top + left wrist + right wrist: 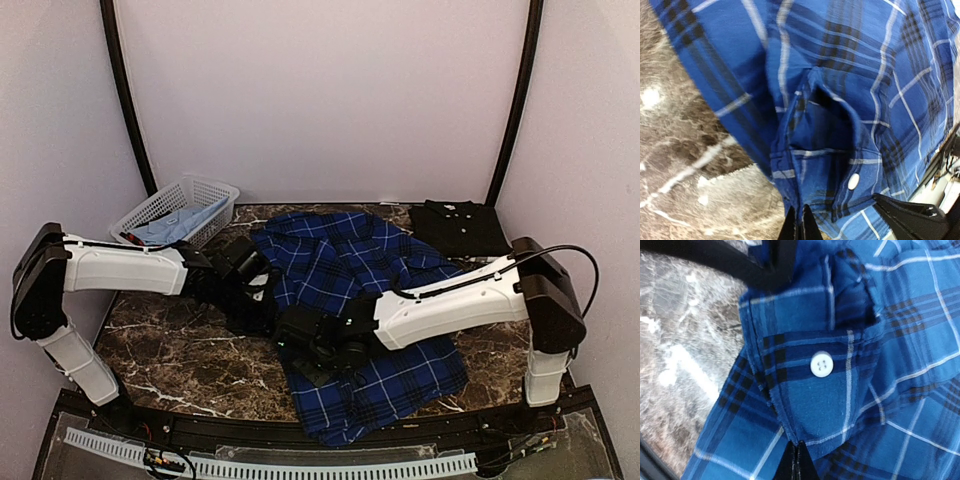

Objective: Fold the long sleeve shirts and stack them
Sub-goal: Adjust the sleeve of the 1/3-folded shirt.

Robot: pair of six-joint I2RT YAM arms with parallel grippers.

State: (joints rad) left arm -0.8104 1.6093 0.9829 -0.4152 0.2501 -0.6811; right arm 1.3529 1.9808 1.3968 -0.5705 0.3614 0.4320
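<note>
The blue plaid shirt point(365, 300) lies spread and rumpled across the middle of the marble table. The black shirt point(460, 226) lies folded at the back right. My left gripper point(262, 298) is shut on the plaid shirt's edge at its left side; the left wrist view shows its fingertips point(799, 225) pinching a cuff with a white button point(853, 181). My right gripper point(300, 345) is shut on the plaid cloth just below it; the right wrist view shows its tips point(797, 465) pinching a cuff corner under a white button point(821, 363).
A white lattice basket point(178, 212) with light blue cloth in it stands at the back left. Bare marble table point(170, 350) shows at the front left. Black posts rise at both back corners. The table's front edge has a black rail.
</note>
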